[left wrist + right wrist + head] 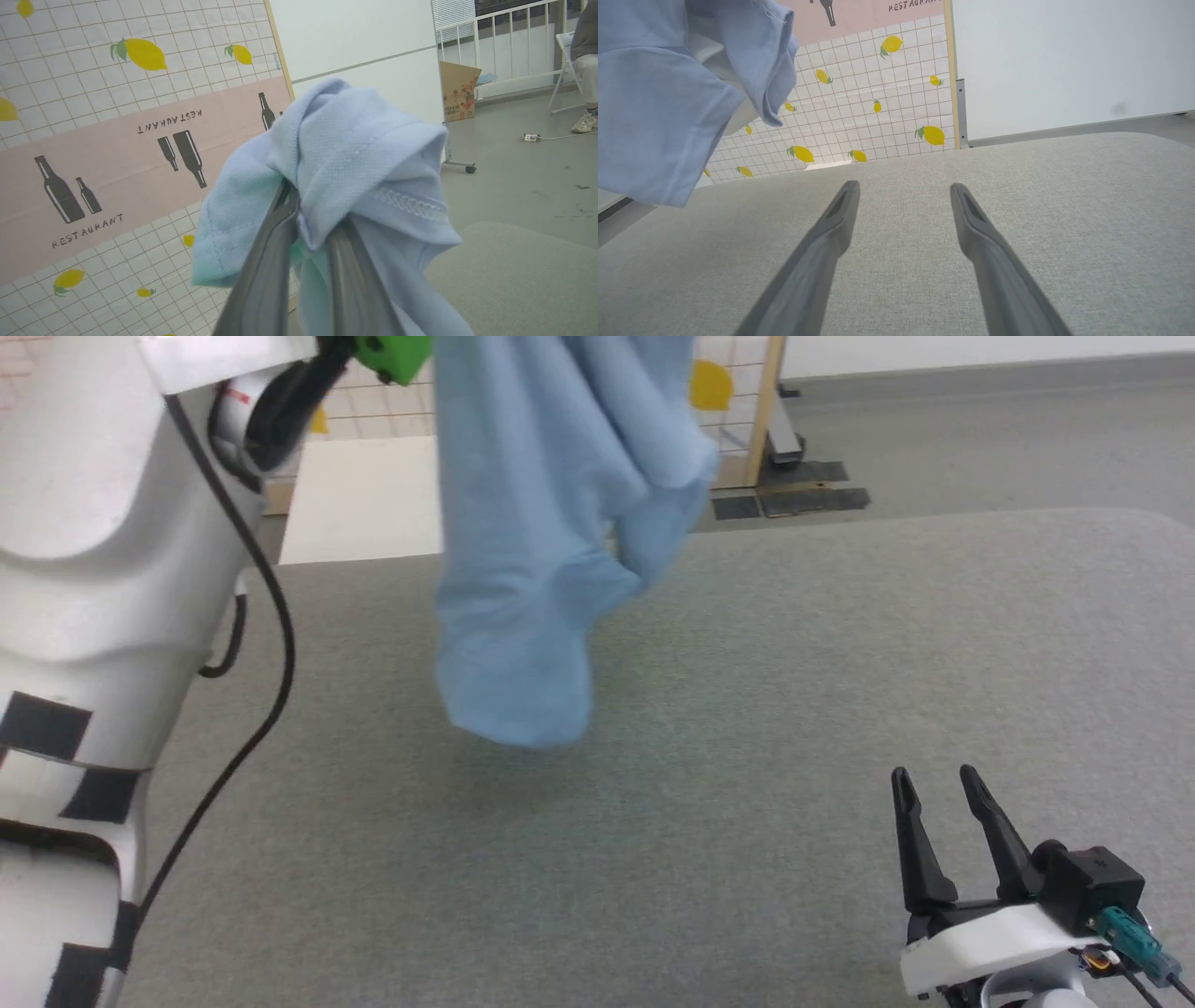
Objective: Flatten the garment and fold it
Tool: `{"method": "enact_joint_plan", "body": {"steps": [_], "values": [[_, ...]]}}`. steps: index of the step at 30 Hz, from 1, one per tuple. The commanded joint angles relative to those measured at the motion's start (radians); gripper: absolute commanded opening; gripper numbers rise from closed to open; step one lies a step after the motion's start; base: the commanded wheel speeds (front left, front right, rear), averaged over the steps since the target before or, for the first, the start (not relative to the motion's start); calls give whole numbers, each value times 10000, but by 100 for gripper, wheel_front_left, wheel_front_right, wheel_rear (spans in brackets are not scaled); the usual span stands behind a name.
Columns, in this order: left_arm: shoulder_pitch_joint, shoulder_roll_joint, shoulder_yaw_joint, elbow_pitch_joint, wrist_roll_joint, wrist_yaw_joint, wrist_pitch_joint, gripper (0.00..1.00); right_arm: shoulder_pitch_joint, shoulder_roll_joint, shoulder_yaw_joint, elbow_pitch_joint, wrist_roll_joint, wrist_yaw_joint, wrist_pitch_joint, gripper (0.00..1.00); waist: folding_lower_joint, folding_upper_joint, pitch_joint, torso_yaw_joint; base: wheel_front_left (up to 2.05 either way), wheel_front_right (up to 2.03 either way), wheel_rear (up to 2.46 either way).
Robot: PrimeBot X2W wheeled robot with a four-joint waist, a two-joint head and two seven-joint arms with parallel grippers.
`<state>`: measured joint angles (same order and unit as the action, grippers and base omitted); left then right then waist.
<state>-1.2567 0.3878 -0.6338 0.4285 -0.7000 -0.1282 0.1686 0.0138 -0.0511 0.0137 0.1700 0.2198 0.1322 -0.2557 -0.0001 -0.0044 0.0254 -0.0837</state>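
Observation:
The light-blue garment [541,541] hangs bunched from the top of the head view, its lowest fold just above the grey table [794,709]. In the left wrist view my left gripper [310,210] is shut on a gathered fold of the garment [355,149], cloth draped over both fingers. The raised left arm [103,569] stands at the head view's left. My right gripper [934,779] hovers above the table's front right, open and holding nothing. In the right wrist view its fingers [836,219] spread over the table, with the garment [668,107] hanging at upper left.
A lemon-patterned screen with a wooden frame [761,411] stands beyond the table's far edge, and a white board [364,499] lies beside it. A person's leg and a folding chair [581,70] are far off on the floor, near a cardboard box [458,91].

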Motion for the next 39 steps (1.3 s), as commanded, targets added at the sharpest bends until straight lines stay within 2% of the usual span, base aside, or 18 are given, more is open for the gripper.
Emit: {"method": "enact_joint_plan", "body": {"steps": [1,10,16,24,29,30,31,32,39], "values": [[-86,-98,-55,-79,-109,-15,33,0,121,9,-20,-47,30,-15,-60,100,1,44,123,-322,0,0,0],[1519,-515,-923,-27,-455,-19,170,0,134,9,-126,-157,-5,-15,-60,100,1,44,478,-373,0,0,0],[3233,-821,-2061,599,-496,-22,284,0,92,9,-99,-186,-67,-15,-61,100,1,44,695,-322,0,0,0],[5033,-1098,-3947,1618,-849,-23,1607,0,89,9,-40,-221,-111,-15,-61,100,1,44,895,-276,0,0,0],[5252,-1066,-4471,1813,-1315,-24,2367,0,103,9,-96,-214,-203,-15,-61,100,1,44,870,-152,0,0,0],[5212,-1051,-4486,1804,-1363,-24,2392,15,106,9,-103,-207,-236,-15,-61,100,1,44,853,-120,0,0,0],[5165,-1032,-4499,1804,-1406,-24,2451,68,112,9,-109,-201,-285,-15,-61,100,1,44,826,-83,0,0,0],[5080,-1010,-4480,1800,-1440,-24,2496,100,125,9,-134,-191,-313,-15,-61,100,1,44,795,-37,0,0,0],[4638,-944,-3473,1240,-2163,194,2022,100,218,9,-293,-145,-379,-15,-61,100,1,44,506,226,0,0,0]]}}
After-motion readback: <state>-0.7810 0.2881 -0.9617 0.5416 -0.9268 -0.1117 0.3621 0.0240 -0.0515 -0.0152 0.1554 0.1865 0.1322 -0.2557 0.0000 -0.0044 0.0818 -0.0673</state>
